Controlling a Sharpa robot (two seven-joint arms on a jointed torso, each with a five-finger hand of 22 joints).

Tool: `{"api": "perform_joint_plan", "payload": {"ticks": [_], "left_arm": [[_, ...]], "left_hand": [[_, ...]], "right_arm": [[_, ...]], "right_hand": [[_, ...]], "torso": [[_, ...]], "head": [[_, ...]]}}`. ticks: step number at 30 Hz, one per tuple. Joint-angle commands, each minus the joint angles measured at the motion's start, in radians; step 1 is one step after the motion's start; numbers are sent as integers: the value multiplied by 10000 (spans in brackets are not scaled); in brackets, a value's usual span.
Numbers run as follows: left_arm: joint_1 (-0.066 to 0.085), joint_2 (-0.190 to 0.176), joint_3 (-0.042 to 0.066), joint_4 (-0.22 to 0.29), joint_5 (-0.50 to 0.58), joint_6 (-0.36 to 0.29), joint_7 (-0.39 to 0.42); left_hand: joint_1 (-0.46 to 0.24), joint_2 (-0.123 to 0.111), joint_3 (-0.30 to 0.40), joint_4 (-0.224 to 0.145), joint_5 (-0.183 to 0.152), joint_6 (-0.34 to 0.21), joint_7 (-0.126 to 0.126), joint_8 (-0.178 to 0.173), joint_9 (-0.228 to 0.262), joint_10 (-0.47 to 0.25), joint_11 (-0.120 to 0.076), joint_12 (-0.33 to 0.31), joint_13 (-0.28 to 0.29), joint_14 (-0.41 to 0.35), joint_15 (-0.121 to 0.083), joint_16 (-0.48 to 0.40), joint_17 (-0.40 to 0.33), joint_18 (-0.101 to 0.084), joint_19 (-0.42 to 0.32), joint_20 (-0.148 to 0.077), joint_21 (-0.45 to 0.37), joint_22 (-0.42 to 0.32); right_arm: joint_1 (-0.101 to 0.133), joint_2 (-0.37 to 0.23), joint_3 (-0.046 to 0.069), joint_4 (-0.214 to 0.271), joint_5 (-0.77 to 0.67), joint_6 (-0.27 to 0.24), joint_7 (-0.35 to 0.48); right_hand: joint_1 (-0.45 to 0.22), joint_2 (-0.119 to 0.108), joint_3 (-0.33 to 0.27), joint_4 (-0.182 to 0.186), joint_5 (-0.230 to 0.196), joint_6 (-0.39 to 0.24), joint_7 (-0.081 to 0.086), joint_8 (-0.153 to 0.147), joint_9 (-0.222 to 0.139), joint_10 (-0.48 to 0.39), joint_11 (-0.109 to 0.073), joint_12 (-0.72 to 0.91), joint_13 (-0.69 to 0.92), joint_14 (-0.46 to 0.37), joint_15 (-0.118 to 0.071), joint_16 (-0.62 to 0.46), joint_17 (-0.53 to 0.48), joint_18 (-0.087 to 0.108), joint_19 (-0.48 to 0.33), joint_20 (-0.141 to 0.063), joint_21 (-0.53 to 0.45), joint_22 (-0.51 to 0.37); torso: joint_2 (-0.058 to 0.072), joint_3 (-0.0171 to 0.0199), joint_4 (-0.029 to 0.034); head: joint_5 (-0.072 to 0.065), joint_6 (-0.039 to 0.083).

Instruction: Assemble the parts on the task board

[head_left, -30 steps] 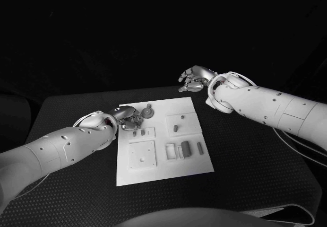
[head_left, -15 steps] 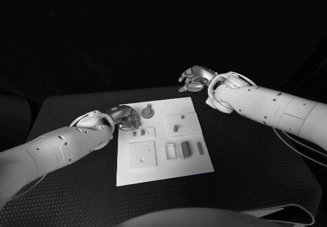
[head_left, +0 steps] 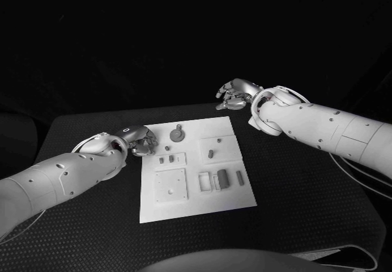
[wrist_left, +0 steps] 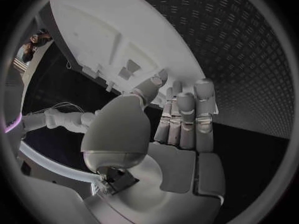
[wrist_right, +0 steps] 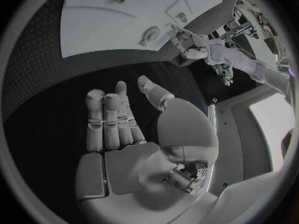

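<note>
Since one second ago, my left hand has drawn back off the task board to its left edge, over the black textured table. I see its fingers curled together and holding nothing. My right hand hovers beyond the board's far right corner, fingers bent inward and empty. A round part stands near the board's far edge; smaller parts sit mid-board. Darkness surrounds the table.

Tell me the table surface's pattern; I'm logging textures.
Black with a grid of small groups of short dashes, clearest in the left wrist view on the table.
</note>
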Motion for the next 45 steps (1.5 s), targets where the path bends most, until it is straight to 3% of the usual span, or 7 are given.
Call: {"api": "perform_joint_plan", "payload": {"ticks": [1, 6, 13, 22, 24, 34, 45], "left_arm": [[103, -214, 77, 182, 485, -357, 95], [196, -631, 357, 450, 1397, -479, 160], [286, -1330, 470, 1429, 4728, -344, 470], [481, -2083, 493, 2211, 8088, 698, 1516], [525, -2234, 491, 2387, 8167, 941, 1567], [554, -2558, 486, 2883, 7831, 858, 1614], [556, -2517, 486, 2878, 7964, 873, 1603]], "left_hand": [[61, 158, 132, 3, -46, 178, 26, 90, 36, -29, -14, 93, 8, -18, -6, 50, -20, 1223, 19, -20, -52, 178], [145, 408, 436, 15, -69, 193, 19, 111, 38, 164, -73, 199, 6, 10, -61, 10, -62, 1209, 29, -28, -75, 165], [-258, 477, 814, 16, -49, -53, 120, 32, -2, 19, -5, 171, -111, -304, 10, -485, -327, 1045, -350, 36, -475, -6], [-1043, 251, 500, 11, 112, -482, 267, 6, -7, -897, 664, -6, -464, -2673, 807, -3414, -1634, 323, -2946, 831, -3078, -1518], [-1031, 279, 402, -18, 118, -571, 292, 36, -8, -928, 675, 44, -590, -2826, 1039, -4257, -1965, 237, -3192, 1003, -3691, -2055], [-812, 358, 274, -10, 214, -616, 296, 109, -53, -978, 732, -48, -923, -2529, 1067, -4873, -2022, 235, -2977, 1054, -4074, -2489], [-823, 310, 152, 0, 141, -665, 318, 113, -100, -997, 765, -116, -1085, -2445, 1062, -5020, -1942, 214, -2884, 1047, -4151, -2568]], "right_arm": [[-2, -57, 3, 26, -9, -24, 162], [-6, -124, 0, 55, -11, 58, 288], [-135, -394, -61, 238, -583, 199, 619], [-491, -786, -302, 772, -2335, 563, 731], [-546, -855, -396, 945, -2856, 723, 671], [-695, -724, -782, 1124, -4645, 1079, 238], [-809, -561, -836, 1218, -5543, 1068, -267]], "right_hand": [[-167, -20, -9, 93, 18, 39, 49, 39, -2, 51, 33, -39, 13, -43, -27, 20, -18, 842, 18, -79, -48, 90], [-46, -102, 42, 57, 20, 159, 18, 114, 28, 57, 3, -44, 18, -46, -55, 21, -22, 842, 13, -98, -51, 100], [209, -148, 96, -122, 20, 472, -43, 314, 136, -15, -45, -126, -14, -71, -99, 6, -34, 842, -26, -102, -58, 125], [405, -188, 187, -258, 15, 683, 28, 515, 291, -541, 112, -1445, -1196, -116, 51, 14, -46, 842, -97, -59, -53, 160], [467, -168, 208, -274, 8, 775, 36, 582, 325, -557, 180, -1813, -1572, -87, 116, 37, -48, 842, -76, -65, -29, 167], [686, -231, 204, -296, 14, 873, -60, 628, 303, -118, 175, -2391, -2335, 197, 117, 116, -95, 842, 85, -143, 103, 176], [602, -295, 143, -272, 18, 1209, -163, 789, 337, 448, 64, -2462, -2607, 288, 10, 76, -157, 842, 137, -173, 106, 152]], "torso": [[-13, -10, 33], [-8, -3, 23], [-11, -1, 18], [-28, -2, 94], [-29, 0, 104], [-21, 1, 61], [-19, -10, 101]], "head": [[4, 41], [33, 84], [-31, 222], [19, 343], [2, 415], [66, 406], [77, 356]]}}
